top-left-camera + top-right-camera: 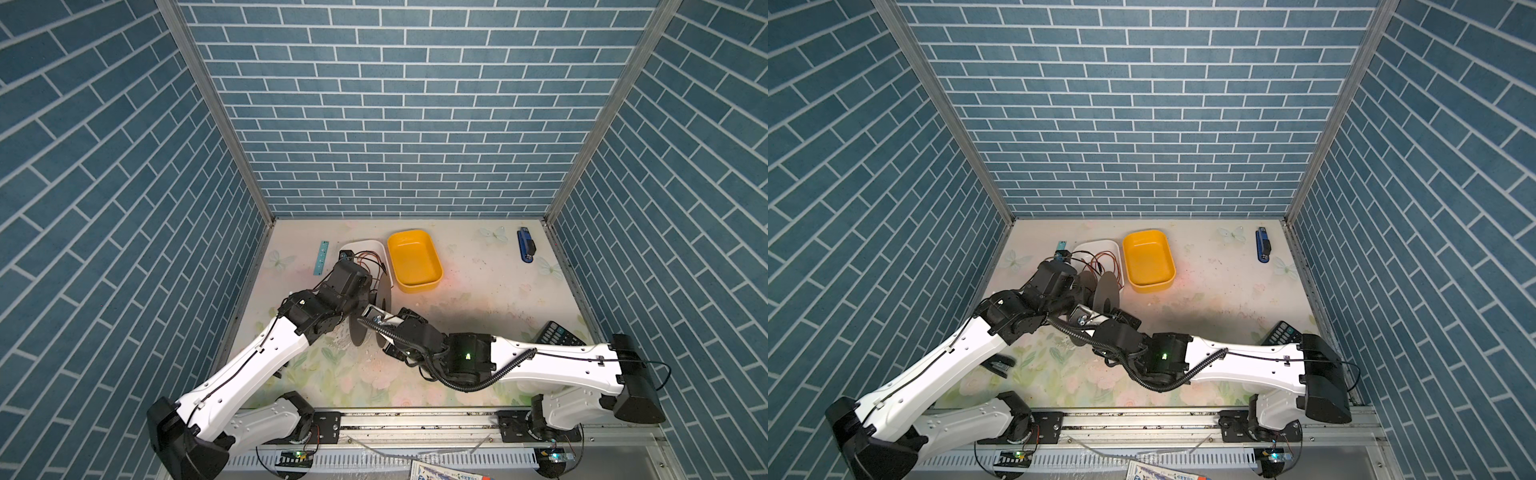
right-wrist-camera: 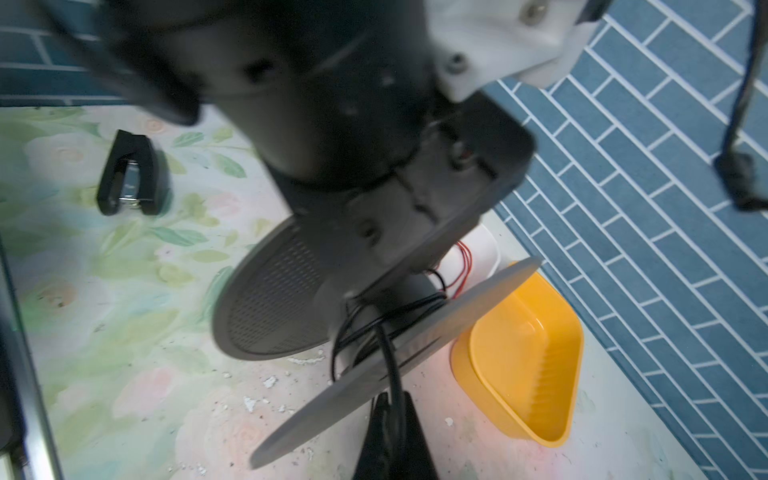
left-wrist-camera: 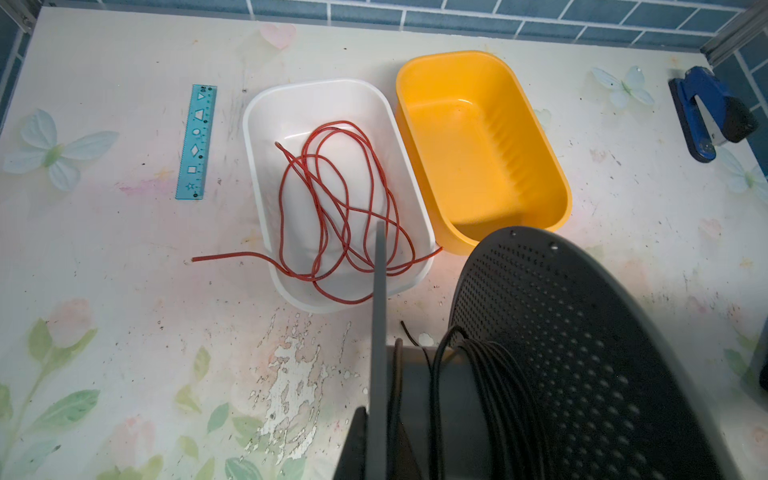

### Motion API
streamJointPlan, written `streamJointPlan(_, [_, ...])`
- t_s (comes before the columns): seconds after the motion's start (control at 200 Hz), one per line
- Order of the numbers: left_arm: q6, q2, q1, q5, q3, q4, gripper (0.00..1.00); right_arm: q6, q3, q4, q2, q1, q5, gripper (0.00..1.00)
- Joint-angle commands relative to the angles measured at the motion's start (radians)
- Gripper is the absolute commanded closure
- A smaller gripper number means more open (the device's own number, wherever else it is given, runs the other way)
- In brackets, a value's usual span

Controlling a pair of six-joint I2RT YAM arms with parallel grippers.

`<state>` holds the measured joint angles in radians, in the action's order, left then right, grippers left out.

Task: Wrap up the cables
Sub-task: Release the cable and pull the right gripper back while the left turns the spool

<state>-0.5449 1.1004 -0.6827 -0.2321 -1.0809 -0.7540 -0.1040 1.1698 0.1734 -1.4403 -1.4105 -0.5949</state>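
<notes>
A black spool (image 3: 582, 353) with two round flanges hangs just above the table, left of the middle in both top views (image 1: 385, 291) (image 1: 1106, 286). My left gripper (image 3: 380, 432) is shut on the thin edge of one flange. The cables, one thin black wire (image 3: 490, 395), lie in turns round the spool's hub. In the right wrist view a strand of the black wire (image 2: 388, 357) runs from the hub down into my right gripper (image 2: 390, 415), which is shut on it beside the flange. In the top views both grippers are mostly hidden by their wrists.
A white tub (image 3: 257, 166) behind the spool holds a loose reddish-brown wire (image 3: 332, 208). A yellow tub (image 3: 478, 145) stands next to it. Also on the table are a blue ruler (image 3: 195, 141), a blue stapler (image 3: 710, 112), a black stapler (image 2: 131, 174) and a calculator (image 1: 557, 334).
</notes>
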Motion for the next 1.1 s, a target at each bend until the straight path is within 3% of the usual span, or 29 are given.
streamJointPlan(0.0, [0.029, -0.005, -0.021, 0.018, -0.001, -0.009, 1.0, 0.029, 0.074, 0.063, -0.001, 0.048, -0.064, 1.0])
streamJointPlan(0.27, [0.055, -0.019, -0.046, 0.122, 0.027, -0.025, 1.0, 0.15, 0.092, 0.11, 0.019, 0.189, -0.094, 0.99])
streamJointPlan(0.475, [0.091, -0.048, -0.049, 0.234, 0.005, -0.032, 1.0, 0.199, 0.079, 0.12, 0.027, 0.31, 0.105, 0.9])
streamJointPlan(0.76, [0.112, -0.065, -0.042, 0.372, -0.049, -0.06, 1.0, 0.233, 0.028, 0.121, 0.06, 0.438, 0.281, 0.86])
streamJointPlan(1.095, [0.099, -0.094, 0.098, 0.626, -0.111, -0.027, 1.0, 0.262, -0.165, 0.039, 0.16, 0.593, 0.611, 0.86])
